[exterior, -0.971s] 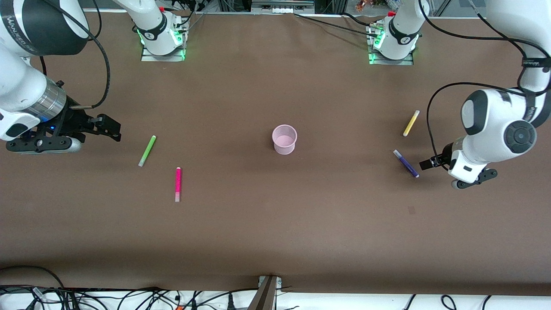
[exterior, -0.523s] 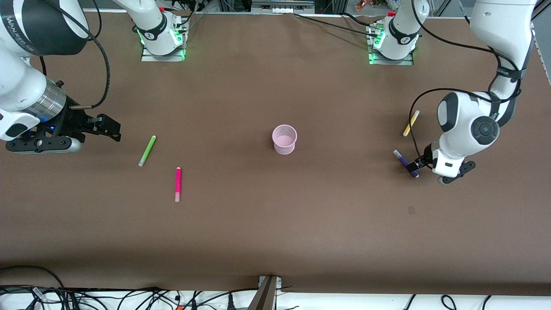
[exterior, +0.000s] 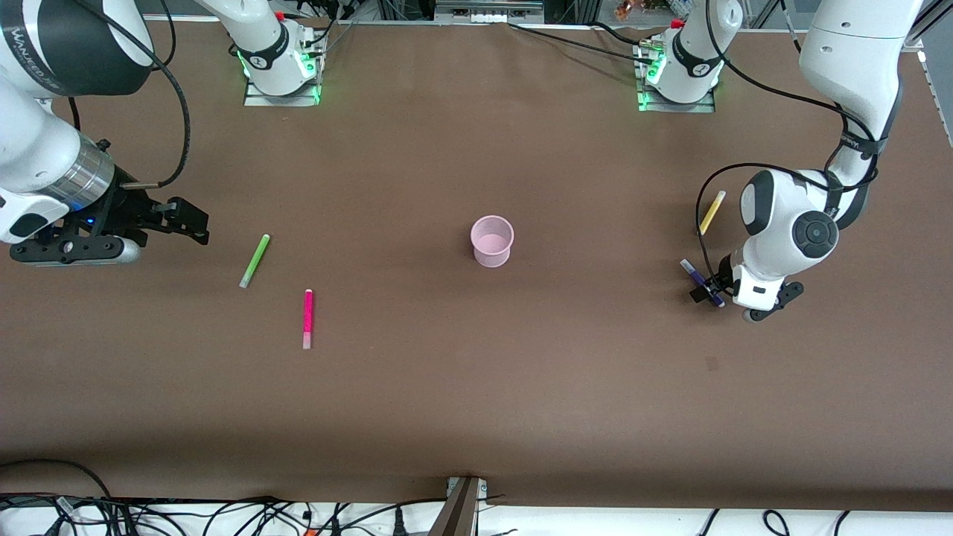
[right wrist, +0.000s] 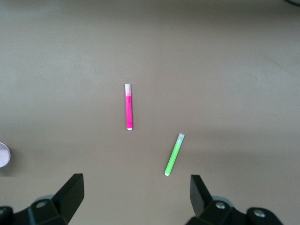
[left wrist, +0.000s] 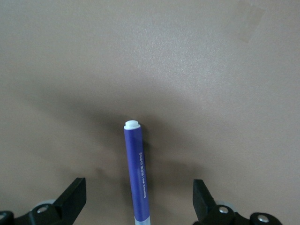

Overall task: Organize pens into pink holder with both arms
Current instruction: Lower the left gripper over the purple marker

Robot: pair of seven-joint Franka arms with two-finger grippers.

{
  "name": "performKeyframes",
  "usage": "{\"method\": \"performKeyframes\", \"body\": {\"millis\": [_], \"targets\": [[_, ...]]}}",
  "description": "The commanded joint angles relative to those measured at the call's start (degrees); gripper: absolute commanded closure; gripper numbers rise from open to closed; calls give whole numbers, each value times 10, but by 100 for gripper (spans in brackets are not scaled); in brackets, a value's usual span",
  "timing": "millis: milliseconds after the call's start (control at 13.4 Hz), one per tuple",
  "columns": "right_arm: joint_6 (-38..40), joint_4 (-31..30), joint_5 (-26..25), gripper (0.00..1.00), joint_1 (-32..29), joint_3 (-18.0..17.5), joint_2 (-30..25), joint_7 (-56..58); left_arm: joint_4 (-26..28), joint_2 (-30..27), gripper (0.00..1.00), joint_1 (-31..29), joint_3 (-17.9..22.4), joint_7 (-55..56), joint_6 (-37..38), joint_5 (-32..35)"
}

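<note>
Left end effector [exterior: 707,295] lowered, open astride purple pen [left wrist: 137,176]

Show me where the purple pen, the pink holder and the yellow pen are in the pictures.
purple pen [left wrist: 138,173], left wrist view, middle of its barrel.
pink holder [exterior: 492,253], front view, its outer wall.
yellow pen [exterior: 711,213], front view, middle of its barrel.

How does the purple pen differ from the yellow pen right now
The purple pen is dark, the yellow pen bright. The purple pen lies between the open jaws of the left gripper, while the yellow pen lies apart from it, untouched. The purple pen is nearer the front camera than the yellow pen, and they slant in different directions. Both lie flat on the table, toward the left arm's end.
</note>
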State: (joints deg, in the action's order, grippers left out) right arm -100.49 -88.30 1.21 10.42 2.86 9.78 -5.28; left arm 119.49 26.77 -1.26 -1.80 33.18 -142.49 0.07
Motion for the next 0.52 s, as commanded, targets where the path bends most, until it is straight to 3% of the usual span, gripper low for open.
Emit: {"method": "performKeyframes", "body": {"millis": [0, 299, 448], "targets": [[6, 10, 0, 0, 1, 0, 2, -5, -2, 18, 0, -1, -1, 1, -21, -9], [6, 10, 1, 0, 1, 0, 2, -5, -7, 27, 0, -1, -1, -3, -21, -9], [4, 10, 1, 0, 1, 0, 2, -5, -10, 30, 23, -1, -1, -8, -21, -8]]}}
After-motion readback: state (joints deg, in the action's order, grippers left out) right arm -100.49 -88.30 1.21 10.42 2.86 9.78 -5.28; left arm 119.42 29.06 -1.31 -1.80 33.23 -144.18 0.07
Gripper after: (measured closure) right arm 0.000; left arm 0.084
